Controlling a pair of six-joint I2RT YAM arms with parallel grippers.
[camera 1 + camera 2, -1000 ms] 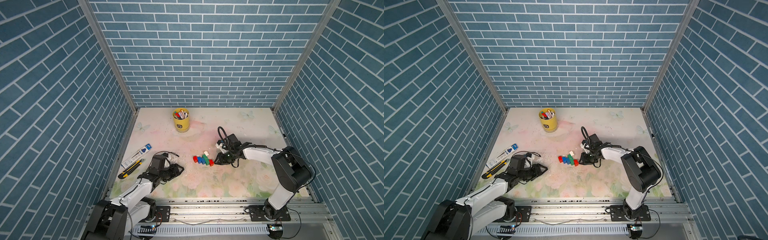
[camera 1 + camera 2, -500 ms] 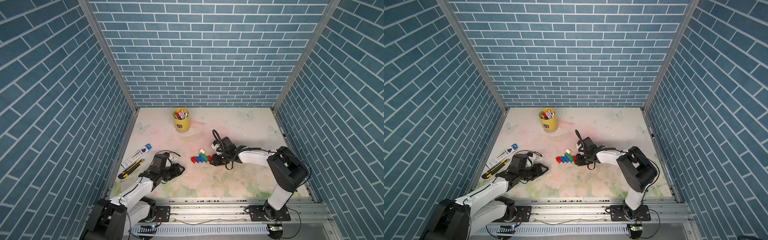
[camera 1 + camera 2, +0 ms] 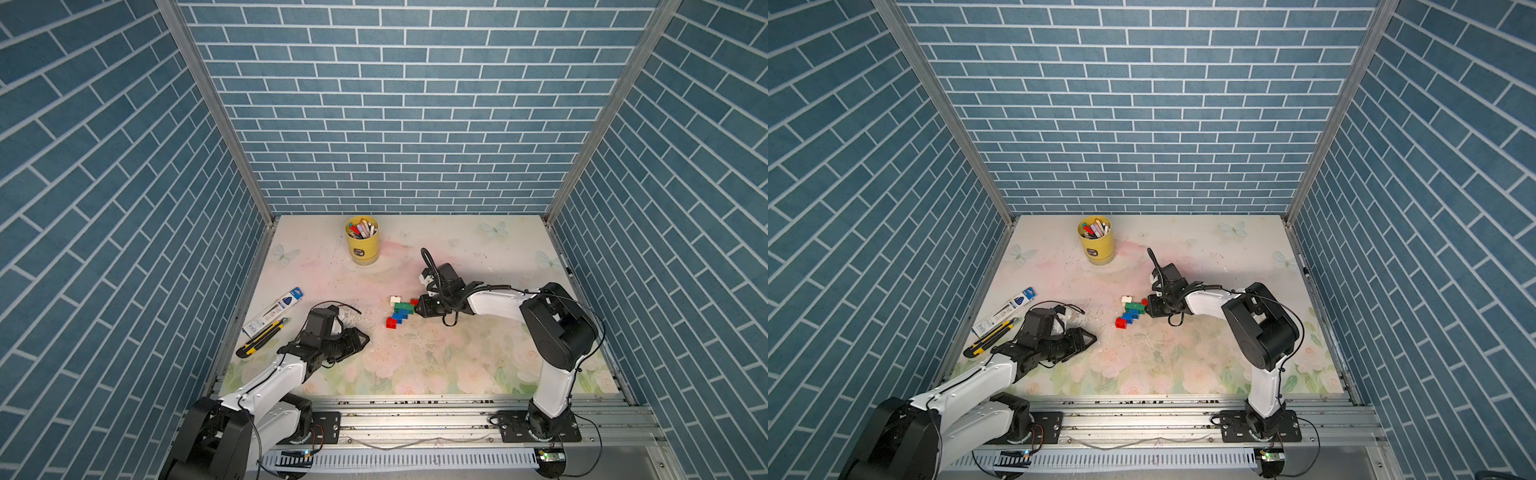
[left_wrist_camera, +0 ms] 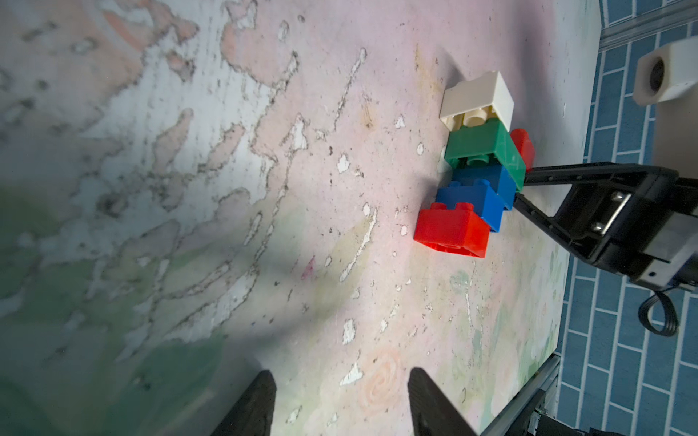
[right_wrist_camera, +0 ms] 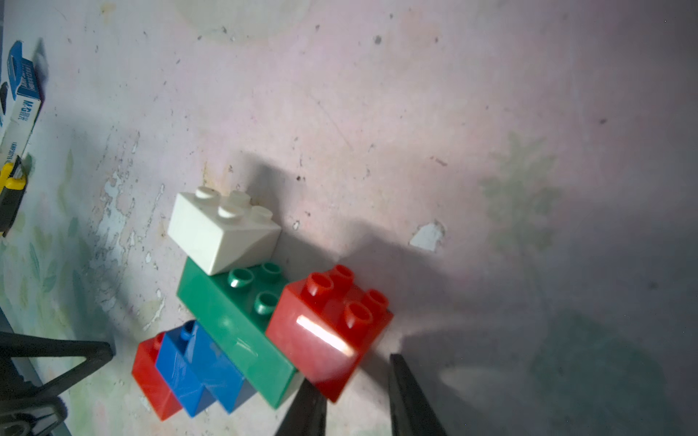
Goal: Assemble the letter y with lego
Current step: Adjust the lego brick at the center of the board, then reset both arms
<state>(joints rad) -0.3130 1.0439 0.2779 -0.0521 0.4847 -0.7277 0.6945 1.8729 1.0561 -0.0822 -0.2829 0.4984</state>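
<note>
Both top views bright, even, sharp, walls (image 3: 83, 166) bowing at edges, my left wrist view soft and dim nearest me, white glare streak on red brick (image 5: 326, 336), soft shadow beside lego (image 5: 241, 302)

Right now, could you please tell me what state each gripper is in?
Left gripper: open, holding nothing.
Right gripper: part open, tips at the lego, gripping nothing that I can see.

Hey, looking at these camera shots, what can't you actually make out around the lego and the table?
- Whether the right tool pinches the red brick or only touches it: right wrist view, its own dark finger covers the contact; top views, too small.
- Exactly what kind of pens fill the yellow cup: top views, too small.
- Print on the blue-and-white box: right wrist view, cut by the edge, blurred.
</note>
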